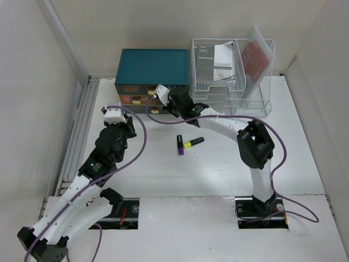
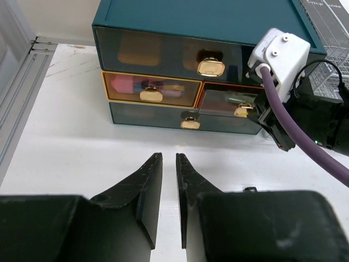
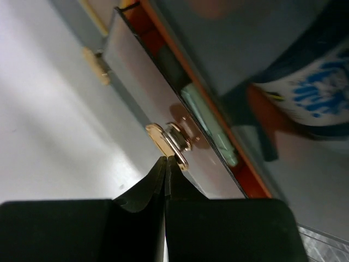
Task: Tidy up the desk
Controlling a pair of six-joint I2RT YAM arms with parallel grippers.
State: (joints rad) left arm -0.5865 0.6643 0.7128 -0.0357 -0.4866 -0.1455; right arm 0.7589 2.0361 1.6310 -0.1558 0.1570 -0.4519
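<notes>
The white desk (image 1: 163, 174) holds a purple highlighter (image 1: 179, 145) and a yellow highlighter (image 1: 194, 142) lying side by side near its middle. A teal drawer box (image 1: 152, 71) stands at the back. Its middle-right drawer (image 2: 228, 100) is pulled out a little. My right gripper (image 3: 166, 160) is shut with its tips on that drawer's gold handle (image 3: 170, 143); it also shows in the top view (image 1: 159, 105). My left gripper (image 2: 168, 159) is empty, its jaws almost together, high over the desk in front of the box.
A white wire rack (image 1: 232, 76) with papers stands right of the box. The middle-left drawer (image 2: 148, 88) holds pink and coloured items. A metal rail (image 1: 76, 136) runs along the desk's left edge. A purple cable (image 2: 297, 136) hangs off the right wrist.
</notes>
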